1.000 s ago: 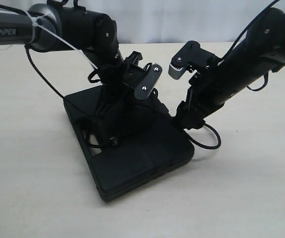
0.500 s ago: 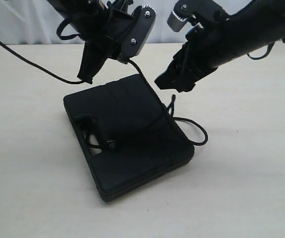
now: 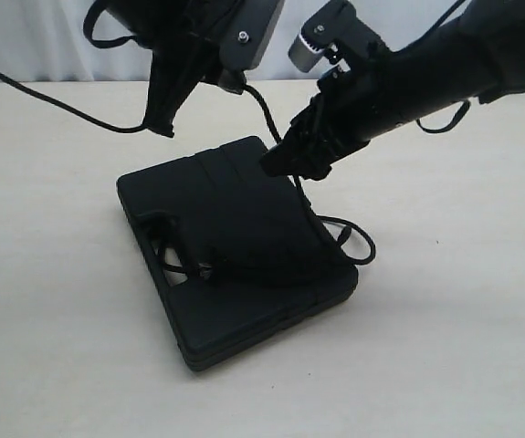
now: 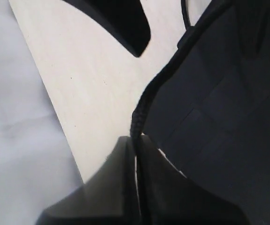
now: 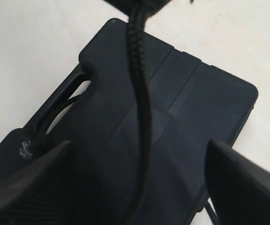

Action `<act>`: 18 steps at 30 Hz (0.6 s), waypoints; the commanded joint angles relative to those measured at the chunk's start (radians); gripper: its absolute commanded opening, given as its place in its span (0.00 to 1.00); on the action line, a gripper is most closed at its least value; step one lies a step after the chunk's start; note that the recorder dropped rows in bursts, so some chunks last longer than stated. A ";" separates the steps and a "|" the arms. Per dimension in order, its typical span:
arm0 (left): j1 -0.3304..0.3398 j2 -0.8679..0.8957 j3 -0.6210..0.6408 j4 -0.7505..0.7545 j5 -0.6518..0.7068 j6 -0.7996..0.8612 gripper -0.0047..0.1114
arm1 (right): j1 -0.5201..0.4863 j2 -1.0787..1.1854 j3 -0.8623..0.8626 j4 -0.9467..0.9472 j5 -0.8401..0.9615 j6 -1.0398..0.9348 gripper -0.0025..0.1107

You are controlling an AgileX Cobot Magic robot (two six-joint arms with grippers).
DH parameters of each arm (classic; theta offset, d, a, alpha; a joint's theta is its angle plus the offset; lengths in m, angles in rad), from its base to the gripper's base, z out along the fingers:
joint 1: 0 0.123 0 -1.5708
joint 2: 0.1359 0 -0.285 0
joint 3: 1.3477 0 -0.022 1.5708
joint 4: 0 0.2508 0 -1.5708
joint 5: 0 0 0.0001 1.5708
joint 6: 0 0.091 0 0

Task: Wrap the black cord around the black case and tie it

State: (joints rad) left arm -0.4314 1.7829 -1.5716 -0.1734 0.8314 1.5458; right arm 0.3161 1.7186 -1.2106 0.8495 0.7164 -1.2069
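Note:
The black case (image 3: 244, 306) lies flat on the table, its handle slot (image 5: 64, 105) toward the left. My left gripper (image 4: 135, 138) is raised above the case's far side and shut on the black cord (image 4: 139, 110). From there the cord (image 5: 140, 93) drops steeply to the case's far corner and crosses its top toward the handle slot. A slack loop (image 3: 372, 248) lies on the table beside the case. My right gripper (image 3: 280, 164) hovers high over the far corner, open. The cord passes between its fingers (image 5: 29, 183) without touching them.
The beige table (image 3: 463, 356) spreads all round the case, and a white backdrop stands behind it. A thin robot cable (image 3: 70, 109) hangs across the back left. Both arms crowd the space above the case's far edge.
My left gripper has lifted off the case, drawing the cord up with it. My right gripper has risen and swung left, and now straddles the cord over the far corner.

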 commanded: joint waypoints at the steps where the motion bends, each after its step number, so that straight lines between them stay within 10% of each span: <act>1: 0.000 -0.022 0.003 -0.048 -0.002 -0.007 0.04 | 0.000 0.012 -0.005 0.027 -0.015 -0.011 0.42; 4: 0.000 -0.022 0.003 -0.048 0.002 -0.012 0.04 | 0.000 0.009 -0.005 0.027 -0.005 -0.011 0.07; 9: 0.000 -0.022 0.003 -0.044 -0.008 -0.158 0.08 | 0.000 -0.011 -0.010 -0.016 0.011 0.037 0.06; 18: 0.000 -0.076 0.003 0.033 0.006 -0.646 0.47 | -0.082 -0.038 -0.092 -0.133 0.050 0.280 0.06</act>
State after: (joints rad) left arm -0.4314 1.7450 -1.5716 -0.1893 0.8355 1.1086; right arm 0.2729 1.6983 -1.2720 0.7330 0.7539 -0.9989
